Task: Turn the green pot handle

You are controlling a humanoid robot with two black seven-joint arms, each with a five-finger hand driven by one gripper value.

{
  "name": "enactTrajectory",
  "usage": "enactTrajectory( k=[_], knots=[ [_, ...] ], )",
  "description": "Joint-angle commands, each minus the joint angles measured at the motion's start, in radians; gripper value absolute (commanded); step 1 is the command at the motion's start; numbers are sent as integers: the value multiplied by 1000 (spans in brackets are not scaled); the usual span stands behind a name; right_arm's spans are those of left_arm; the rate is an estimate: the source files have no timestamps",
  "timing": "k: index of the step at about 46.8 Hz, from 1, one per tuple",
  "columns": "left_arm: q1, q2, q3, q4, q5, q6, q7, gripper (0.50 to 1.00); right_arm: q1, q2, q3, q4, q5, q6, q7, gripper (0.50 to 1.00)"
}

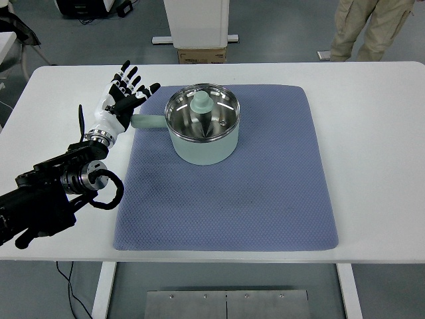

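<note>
One green pot [202,141], round, glass lid with knob, on textured blue mat [226,199]. Handle [147,121] straight, stubby, pointing left along table's width. Left hand [123,100] just beside handle tip, fingers spread, empty.
</note>
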Motion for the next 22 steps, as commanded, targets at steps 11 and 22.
enactTrajectory(
  k=[11,22],
  knots=[
    [0,0,0,0,0,0,0,1000,-9,0,2,-1,0,-1,-1,1000],
    [-3,1,0,0,0,-2,0,1000,-12,0,3,-1,0,-1,-1,1000]
  ],
)
